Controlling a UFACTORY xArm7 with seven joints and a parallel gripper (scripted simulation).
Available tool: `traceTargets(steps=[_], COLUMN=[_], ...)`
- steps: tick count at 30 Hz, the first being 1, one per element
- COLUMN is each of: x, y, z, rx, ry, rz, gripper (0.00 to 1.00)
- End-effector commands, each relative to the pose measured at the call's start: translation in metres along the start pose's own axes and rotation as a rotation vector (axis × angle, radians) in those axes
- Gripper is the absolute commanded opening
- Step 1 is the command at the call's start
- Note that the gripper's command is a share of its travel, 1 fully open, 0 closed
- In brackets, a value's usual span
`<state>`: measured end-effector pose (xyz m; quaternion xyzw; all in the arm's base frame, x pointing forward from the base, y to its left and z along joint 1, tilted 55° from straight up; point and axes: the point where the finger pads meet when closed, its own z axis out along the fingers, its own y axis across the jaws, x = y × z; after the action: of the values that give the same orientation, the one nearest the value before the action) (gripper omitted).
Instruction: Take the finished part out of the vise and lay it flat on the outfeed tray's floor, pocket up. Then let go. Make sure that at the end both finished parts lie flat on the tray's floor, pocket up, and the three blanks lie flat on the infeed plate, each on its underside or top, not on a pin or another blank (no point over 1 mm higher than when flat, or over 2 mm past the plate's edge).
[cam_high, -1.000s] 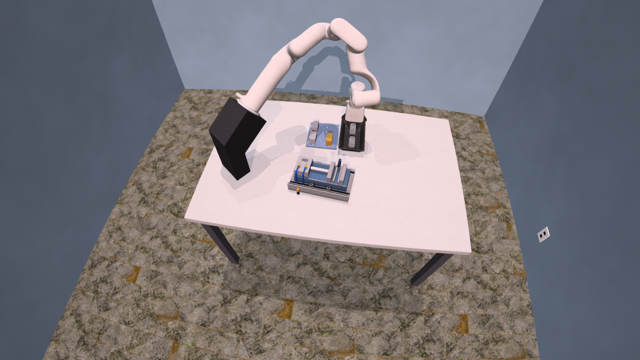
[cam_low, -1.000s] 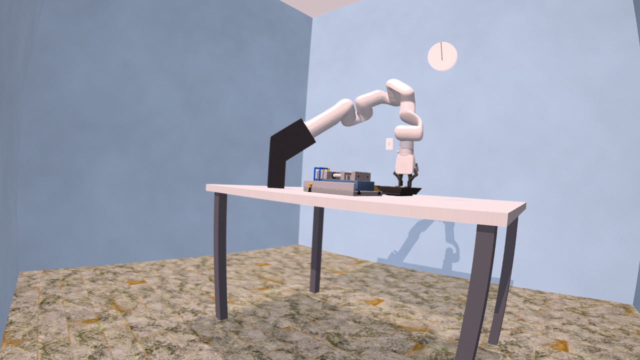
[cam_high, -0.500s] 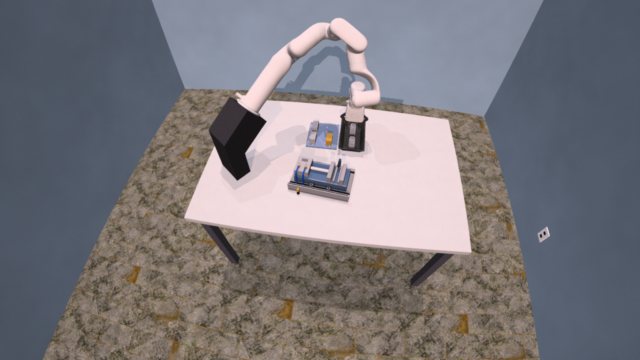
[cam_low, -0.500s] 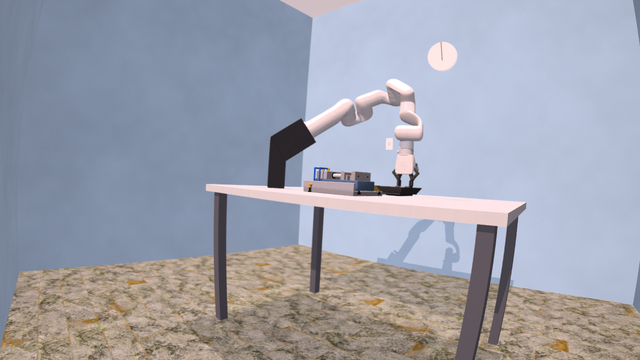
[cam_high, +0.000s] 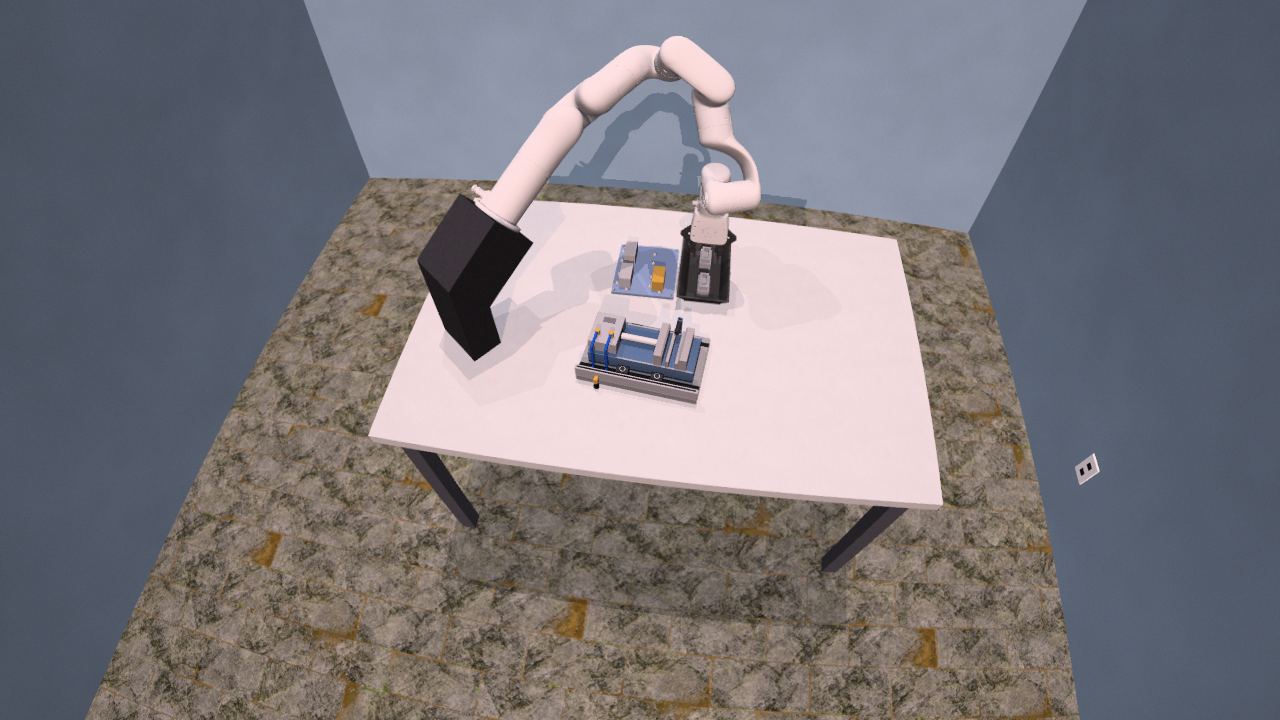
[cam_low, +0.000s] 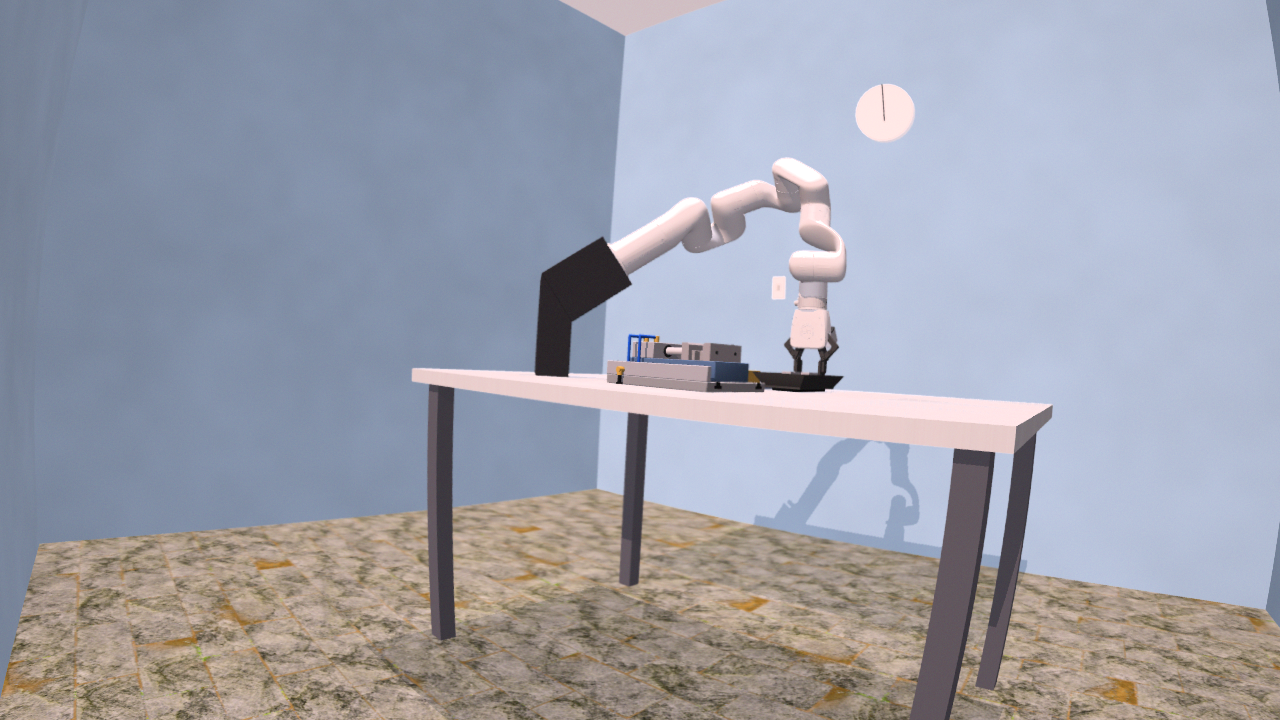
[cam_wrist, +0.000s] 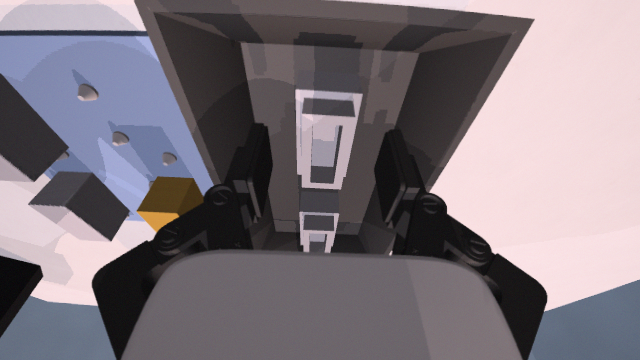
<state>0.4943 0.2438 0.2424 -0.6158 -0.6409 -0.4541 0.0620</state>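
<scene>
The black outfeed tray stands behind the vise. Two grey parts lie flat on its floor, pockets up. In the wrist view the farther part lies between my fingers and touches neither; the nearer part is half hidden under my gripper body. My gripper is open, its fingers low inside the tray on either side of the farther part. It stands over the tray's far end and also shows in the side view. I see no part between the vise jaws.
A blue pallet with grey blocks and an orange block lies just left of the tray. The arm's black base block stands at the table's left. The tray walls rise close beside my fingers.
</scene>
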Motion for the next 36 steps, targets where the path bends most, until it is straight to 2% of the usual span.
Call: traceTargets(steps=[1, 14, 28, 30, 36], x=[0.0, 0.0, 0.0, 0.0, 0.0], y=[0.001, 0.001, 0.001, 0.001, 0.001], z=[-0.001, -0.018, -0.091, -0.091, -0.122], rx=[-0.003, -0.003, -0.003, -0.003, -0.003], ry=[0.0, 0.0, 0.0, 0.0, 0.0], rz=[0.0, 0.0, 0.0, 0.0, 0.0], gripper=[0.69, 0.69, 0.69, 0.69, 0.69])
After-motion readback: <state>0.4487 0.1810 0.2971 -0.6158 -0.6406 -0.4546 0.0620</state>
